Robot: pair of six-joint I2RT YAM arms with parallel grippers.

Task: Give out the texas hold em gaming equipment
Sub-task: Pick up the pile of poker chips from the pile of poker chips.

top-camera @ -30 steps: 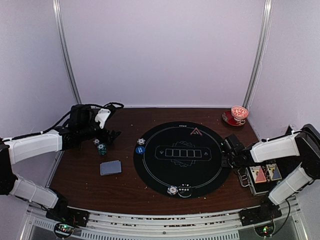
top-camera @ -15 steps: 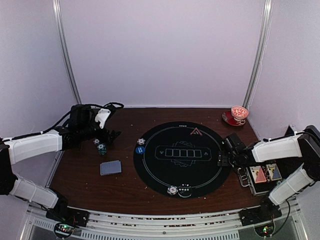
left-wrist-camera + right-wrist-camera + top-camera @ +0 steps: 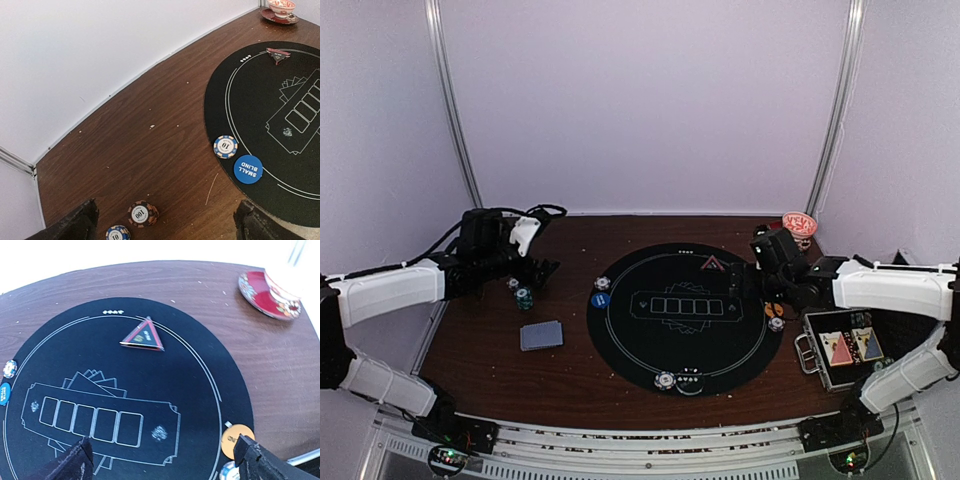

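At the far left the left pincer (image 3: 167, 226) hangs over the brown table (image 3: 480, 350) with its jaws spread wide and nothing between them. Just below it lie two striped-edge poker chips, a dark stack marked 100 (image 3: 141, 213) and a blue-edged one (image 3: 117, 234) close to it. Nearer the arm bases sits a deck of grey-blue-backed cards (image 3: 541, 334), apart from the chips.

The round black mat (image 3: 640, 345) fills the middle of the table. On its left rim rest a blue-edged chip marked 10 (image 3: 225, 146) and, just beside it, the blue disc (image 3: 248, 169) reading SMALL BLIND. Another chip (image 3: 665, 380) lies at the mat's near edge, and the red triangle marker (image 3: 144, 336) at its far side.

The right pincer (image 3: 167, 465) hovers above the mat's right part — jaws wide, empty. The orange disc (image 3: 237, 440) and a pale chip (image 3: 229, 471) sit at the mat's right rim. Further right stand a red-patterned cup and saucer (image 3: 798, 228) and an open metal case (image 3: 813, 352).
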